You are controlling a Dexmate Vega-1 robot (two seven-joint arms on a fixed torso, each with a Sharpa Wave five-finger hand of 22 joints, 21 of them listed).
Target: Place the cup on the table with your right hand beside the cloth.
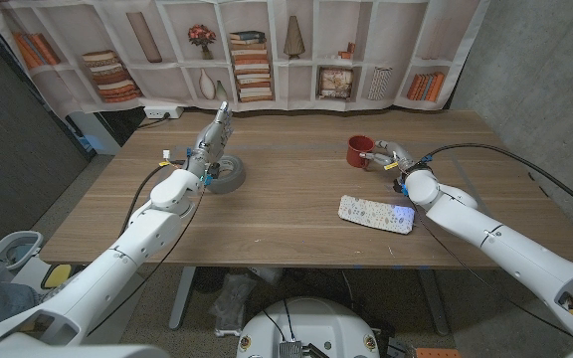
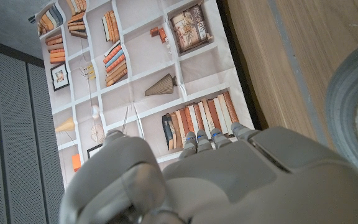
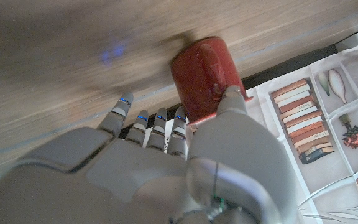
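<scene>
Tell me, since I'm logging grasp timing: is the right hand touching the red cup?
Touching. In the right wrist view the right hand has a fingertip pressed on the red cup near its handle; the head view agrees, the hand meeting the cup.

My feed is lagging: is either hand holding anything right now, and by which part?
The right hand is at the red cup, fingers on its handle side; a firm grip cannot be told. The left hand holds nothing.

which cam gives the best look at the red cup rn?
Right wrist view: the red cup is close up, with the right hand at its side. Head view shows the cup small, on the table beyond the cloth. Left wrist view looks at the backdrop and grey tape roll instead.
</scene>
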